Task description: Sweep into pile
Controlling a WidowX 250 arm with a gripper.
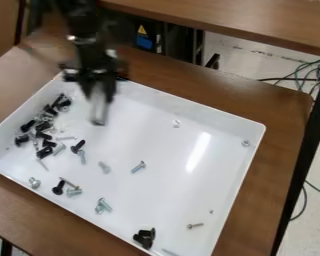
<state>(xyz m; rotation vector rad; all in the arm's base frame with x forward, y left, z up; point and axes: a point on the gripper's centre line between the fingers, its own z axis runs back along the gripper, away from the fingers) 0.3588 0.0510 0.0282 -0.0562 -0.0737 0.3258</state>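
The black gripper [100,90] hangs over the upper left part of the white tray [209,114], near its back edge. A pale grey, narrow piece [99,112] extends down below it; whether it is a held tool cannot be made out. Black and silver screws [44,126] lie in a loose heap along the tray's left side, left of the gripper. Several silver screws are scattered across the middle and front, including one screw [138,167] near the centre. A cluster of black screws [144,238] lies by the front edge.
The tray rests on a brown wooden table [283,115]. Small silver pieces lie near its back wall and right corner, and a screw [195,226] lies at the lower right. Another table edge [256,27] stands behind. Cables [303,75] run on the floor at the right.
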